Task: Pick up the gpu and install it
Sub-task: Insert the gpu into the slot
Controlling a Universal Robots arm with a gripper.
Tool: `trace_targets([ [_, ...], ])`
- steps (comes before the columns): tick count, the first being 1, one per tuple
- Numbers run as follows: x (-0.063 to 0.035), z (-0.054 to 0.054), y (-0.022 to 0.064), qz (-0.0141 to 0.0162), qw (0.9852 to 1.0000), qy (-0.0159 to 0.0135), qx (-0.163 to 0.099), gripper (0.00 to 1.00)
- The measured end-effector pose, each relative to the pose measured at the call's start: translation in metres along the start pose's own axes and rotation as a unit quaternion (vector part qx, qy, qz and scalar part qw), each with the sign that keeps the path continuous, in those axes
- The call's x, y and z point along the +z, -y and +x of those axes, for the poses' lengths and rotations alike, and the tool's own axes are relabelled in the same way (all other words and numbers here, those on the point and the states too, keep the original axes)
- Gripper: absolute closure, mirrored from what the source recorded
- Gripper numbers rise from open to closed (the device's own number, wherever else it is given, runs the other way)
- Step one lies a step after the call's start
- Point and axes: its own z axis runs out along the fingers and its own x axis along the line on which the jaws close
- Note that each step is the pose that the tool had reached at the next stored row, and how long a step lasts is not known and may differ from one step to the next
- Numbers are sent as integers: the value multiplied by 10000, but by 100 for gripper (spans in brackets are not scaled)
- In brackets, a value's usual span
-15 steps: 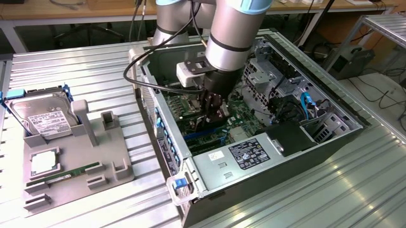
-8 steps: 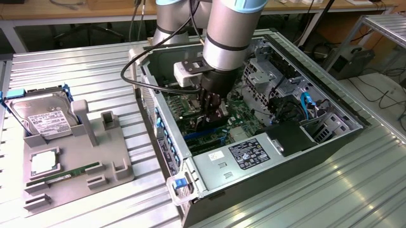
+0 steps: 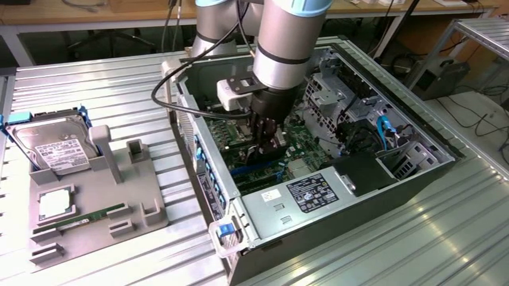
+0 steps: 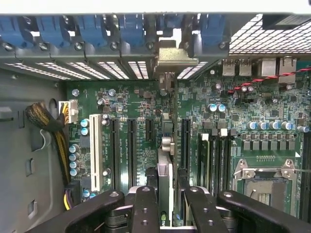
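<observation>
GPU (image 4: 165, 165) sits edge-on between the claw (image 4: 167, 204) fingers, part-closed on its top edge, held upright. Left to right in the exterior view: grey fixture tray (image 3: 95, 208) on the counter (image 3: 358, 250) with hard drive (image 3: 52, 146) and memory stick (image 3: 80, 217), well apart from the action; then the open PC case (image 3: 318, 202) with the claw (image 3: 266, 140) down inside it over the motherboard (image 4: 136, 107). Card's long axis runs in line with the expansion slots (image 4: 131, 150), silver bracket (image 4: 167, 58) toward the rear slot openings. Card is directly below the claw, between two long slots; whether its edge is seated, can't tell.
</observation>
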Motion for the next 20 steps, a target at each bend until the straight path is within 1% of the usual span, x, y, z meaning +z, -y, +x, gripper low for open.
trace_targets([
  [4, -42, -1, 0, 1, 10000, 0, 0, 74],
  [5, -48, -3, 0, 6, 10000, 1, 0, 74],
  [7, -50, -6, 0, 24, 10000, 1, 0, 74],
  [9, -51, -7, 0, 57, 10000, 0, 0, 74],
  [10, -52, -8, 0, 83, 10000, 0, 1, 74],
  [11, -53, -9, 0, 153, 9999, -1, 1, 74],
  [13, -51, -12, 1, 255, 9997, -7, 1, 74],
  [14, -51, -13, 1, 328, 9995, -14, 3, 74],
  [15, -50, -13, 0, 368, 9993, -21, 3, 74],
  [16, -49, -14, -3, 385, 9993, -26, 3, 74],
  [20, -50, -14, -19, 389, 9992, -31, 3, 74],
])
